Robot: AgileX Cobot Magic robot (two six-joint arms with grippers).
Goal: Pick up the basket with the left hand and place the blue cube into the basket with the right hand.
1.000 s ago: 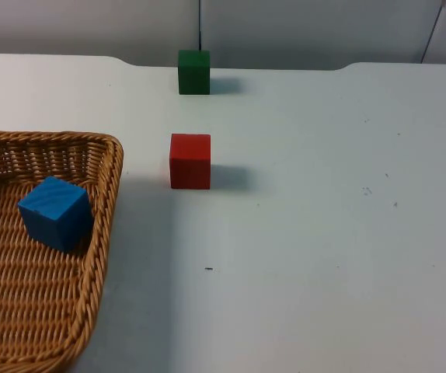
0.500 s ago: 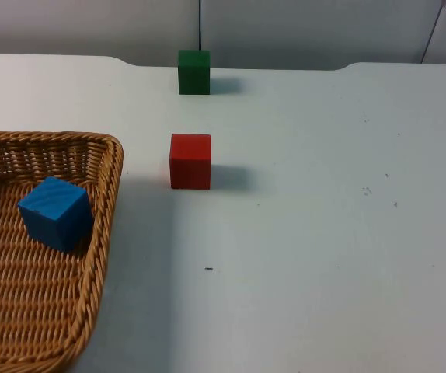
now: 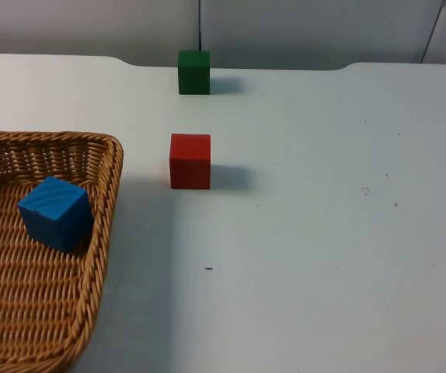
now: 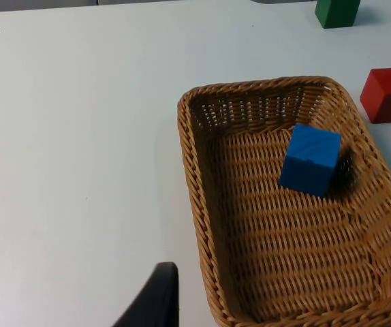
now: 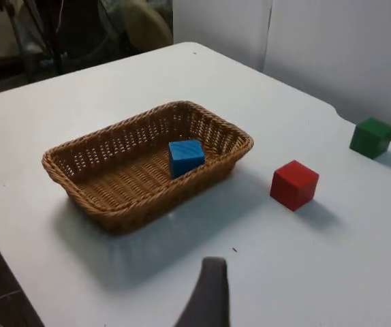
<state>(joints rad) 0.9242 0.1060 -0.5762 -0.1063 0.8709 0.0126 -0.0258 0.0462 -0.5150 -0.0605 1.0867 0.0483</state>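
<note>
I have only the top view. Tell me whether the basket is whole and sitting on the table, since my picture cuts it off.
Observer: The basket is whole, a rectangular wicker tray resting flat on the table, as the right wrist view shows.
Operator: Report what lies beyond its far side from the red cube.
Observer: Bare white table; the left wrist view shows nothing on that side of the basket.
Operator: Confirm the blue cube's place inside.
Observer: The blue cube sits tilted near the long wall facing the red cube, toward the end nearest the green cube.
Operator: Say where the left claw is.
Observer: It hovers high above the table, apart from the basket.
</note>
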